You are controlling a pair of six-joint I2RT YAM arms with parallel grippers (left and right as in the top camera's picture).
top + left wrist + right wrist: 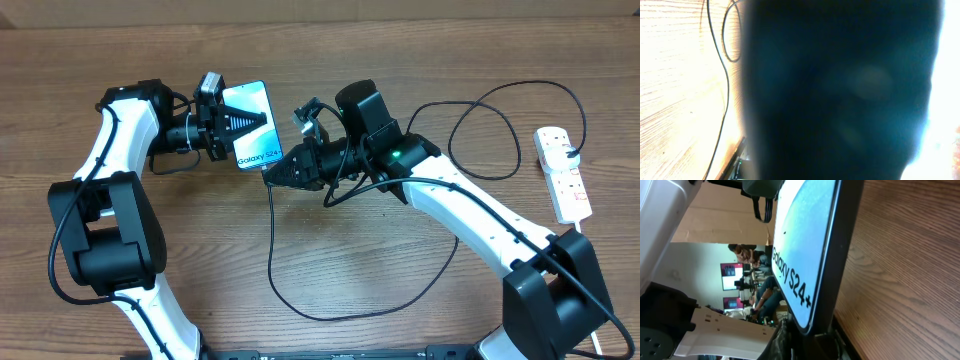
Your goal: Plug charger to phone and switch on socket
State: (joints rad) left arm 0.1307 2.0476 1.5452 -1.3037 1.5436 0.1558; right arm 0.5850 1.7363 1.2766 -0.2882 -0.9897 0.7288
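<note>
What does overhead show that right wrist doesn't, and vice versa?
Only overhead: the socket at the right of the table, the charger looping across the wood, the left gripper clamped on the phone, and the right gripper at the phone's lower end with the charger running from its jaws.
Only right wrist: a close view of the phone's bottom edge, and the room beyond the table.
Both: the phone with its "Galaxy S24+" print, and the wooden table.
</note>
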